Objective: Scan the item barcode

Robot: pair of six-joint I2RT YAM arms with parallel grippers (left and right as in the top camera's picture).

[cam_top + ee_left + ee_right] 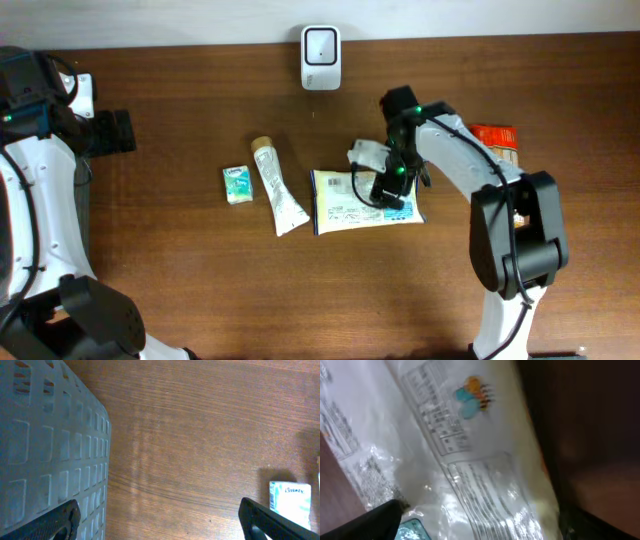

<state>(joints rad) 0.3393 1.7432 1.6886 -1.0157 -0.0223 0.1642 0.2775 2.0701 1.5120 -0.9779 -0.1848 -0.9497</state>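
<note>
A pale plastic packet [345, 205] with printed labels lies flat at the table's middle. My right gripper [390, 185] hovers over its right half, jaws spread wide. In the right wrist view the packet [470, 460] fills the frame close below, and the right gripper [482, 525] holds nothing; both dark fingertips stand apart at the lower corners. A white scanner [321, 57] stands at the table's back edge. My left gripper [118, 132] is open at the far left, over bare wood [160, 520], beside a grey basket [45, 445].
A small white-and-teal box [237, 184] [292, 505] and a cream tube [278, 187] lie left of the packet. A red-orange pack [495, 140] sits behind the right arm. A white tag on my right gripper shows by the packet's top edge.
</note>
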